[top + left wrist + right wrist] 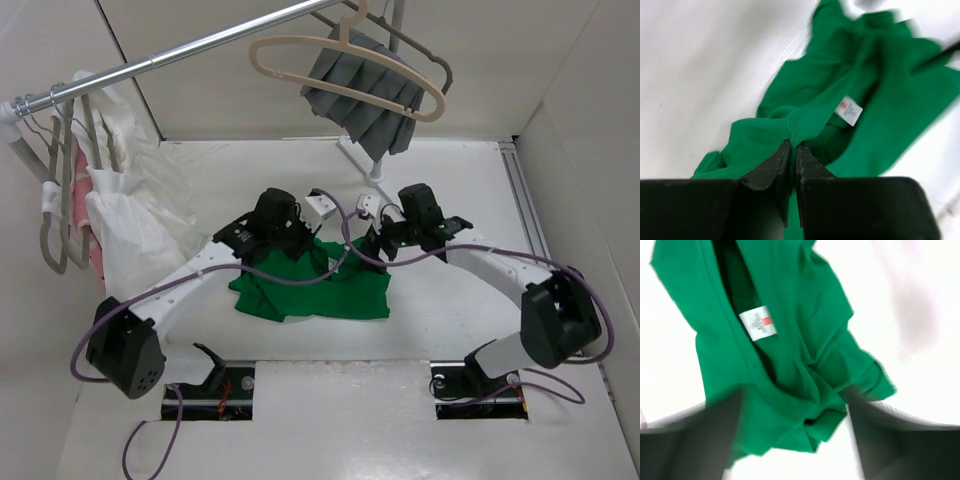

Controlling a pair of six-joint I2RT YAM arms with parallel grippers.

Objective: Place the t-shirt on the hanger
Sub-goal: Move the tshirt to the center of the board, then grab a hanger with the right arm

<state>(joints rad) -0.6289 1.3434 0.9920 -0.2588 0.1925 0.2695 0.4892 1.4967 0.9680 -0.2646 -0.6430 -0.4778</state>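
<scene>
The bright green t-shirt (pixel 310 285) lies crumpled on the white table between the two arms. My left gripper (pixel 792 146) is shut on a fold of its neck edge; the white neck label (pixel 849 110) lies just beyond the fingers. My right gripper (pixel 795 405) is open wide above the shirt's crumpled right side, holding nothing, with the label (pixel 757 323) ahead of it. The beige hanger (pixel 330 62) hangs from the metal rail (pixel 170 55) at the back, apart from both grippers.
A grey hanger with grey pleated cloth (pixel 375 90) hangs just behind the beige one. White and pink garments (pixel 110 200) hang on grey hangers at the left. The rail's stand foot (pixel 365 165) rests on the table behind the grippers.
</scene>
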